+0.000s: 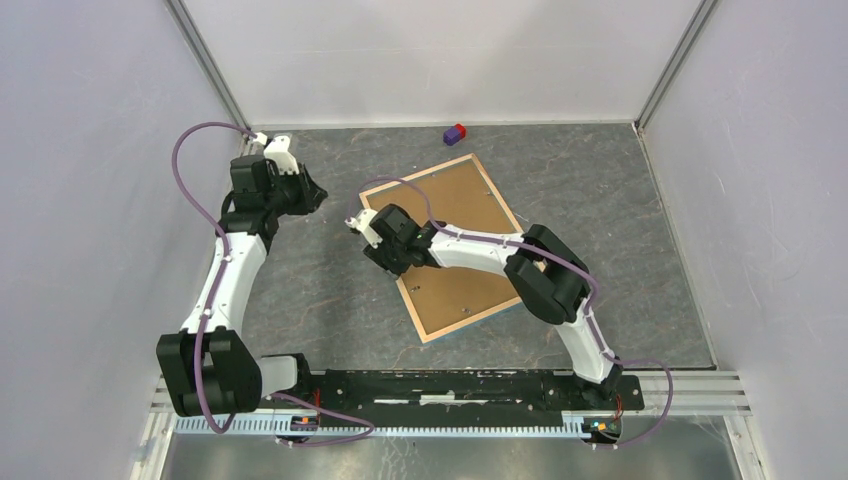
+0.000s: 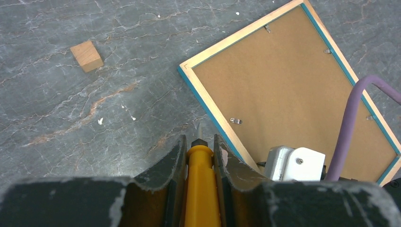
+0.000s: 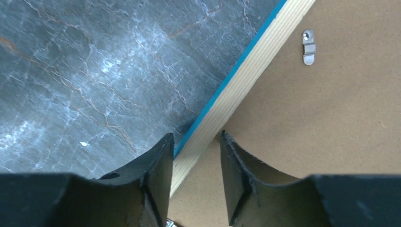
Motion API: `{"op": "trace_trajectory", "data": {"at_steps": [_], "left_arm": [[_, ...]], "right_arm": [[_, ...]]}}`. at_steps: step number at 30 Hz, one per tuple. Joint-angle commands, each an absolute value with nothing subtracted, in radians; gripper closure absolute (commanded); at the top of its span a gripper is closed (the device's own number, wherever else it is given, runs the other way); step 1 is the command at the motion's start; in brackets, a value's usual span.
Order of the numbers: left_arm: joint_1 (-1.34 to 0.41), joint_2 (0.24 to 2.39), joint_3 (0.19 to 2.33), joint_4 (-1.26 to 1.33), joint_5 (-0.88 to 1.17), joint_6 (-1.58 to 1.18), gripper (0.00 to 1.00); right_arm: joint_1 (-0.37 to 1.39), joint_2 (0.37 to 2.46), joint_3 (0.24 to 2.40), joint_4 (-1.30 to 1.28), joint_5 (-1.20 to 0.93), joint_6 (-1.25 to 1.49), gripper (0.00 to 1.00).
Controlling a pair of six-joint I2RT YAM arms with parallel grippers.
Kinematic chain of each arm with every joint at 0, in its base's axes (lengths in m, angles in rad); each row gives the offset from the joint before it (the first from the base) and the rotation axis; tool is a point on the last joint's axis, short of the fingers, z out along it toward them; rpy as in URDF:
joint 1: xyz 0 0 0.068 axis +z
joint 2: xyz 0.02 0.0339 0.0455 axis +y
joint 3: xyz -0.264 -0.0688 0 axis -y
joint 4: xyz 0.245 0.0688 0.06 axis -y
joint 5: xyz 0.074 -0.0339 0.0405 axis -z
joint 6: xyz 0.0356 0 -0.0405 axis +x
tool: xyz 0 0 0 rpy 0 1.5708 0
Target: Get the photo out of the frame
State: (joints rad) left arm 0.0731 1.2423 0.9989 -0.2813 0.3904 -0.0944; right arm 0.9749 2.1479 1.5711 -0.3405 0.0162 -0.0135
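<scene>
The frame (image 1: 455,200) lies face down on the table, brown fibreboard back up, with a light wood rim (image 3: 246,80) and a thin blue edge. The photo is hidden under the backing. My right gripper (image 1: 375,255) is at the frame's left side. In the right wrist view it (image 3: 196,137) is open, one finger outside the blue edge and the other on the backing, with the rim between them. My left gripper (image 1: 318,195) hovers left of the frame's far corner. It (image 2: 198,138) is shut on a yellow-handled tool (image 2: 201,179) whose thin metal tip points at the table.
Small metal tabs (image 3: 308,46) hold the backing along the rim. A small wooden cube (image 2: 86,56) lies on the grey table, left of the frame. A purple and red block (image 1: 455,134) sits near the back wall. White walls enclose the table.
</scene>
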Motion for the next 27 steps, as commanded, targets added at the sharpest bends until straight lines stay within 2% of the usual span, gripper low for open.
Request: {"op": "trace_trajectory", "data": {"at_steps": [1, 5, 8, 13, 21, 27], "left_arm": [[0.084, 1.213, 1.007, -0.234, 0.407, -0.136, 0.98], [0.085, 1.216, 1.018, -0.245, 0.411, -0.132, 0.98], [0.087, 1.223, 1.021, -0.252, 0.408, -0.130, 0.98], [0.087, 1.234, 1.022, -0.254, 0.420, -0.133, 0.98], [0.087, 1.245, 1.030, -0.275, 0.473, -0.110, 0.98], [0.083, 1.241, 1.024, -0.341, 0.544, -0.029, 0.98]], "right_arm": [[0.996, 2.153, 1.498, -0.327, 0.021, 0.016, 0.62], [1.000, 2.135, 1.458, -0.337, 0.003, -0.033, 0.81], [1.000, 2.085, 1.415, -0.353, 0.002, -0.083, 1.00], [1.000, 1.988, 1.326, -0.402, -0.077, -0.163, 1.00], [1.001, 1.758, 1.023, -0.405, -0.253, -0.413, 1.00], [1.000, 1.647, 0.869, -0.451, -0.242, -0.605, 1.00]]}}
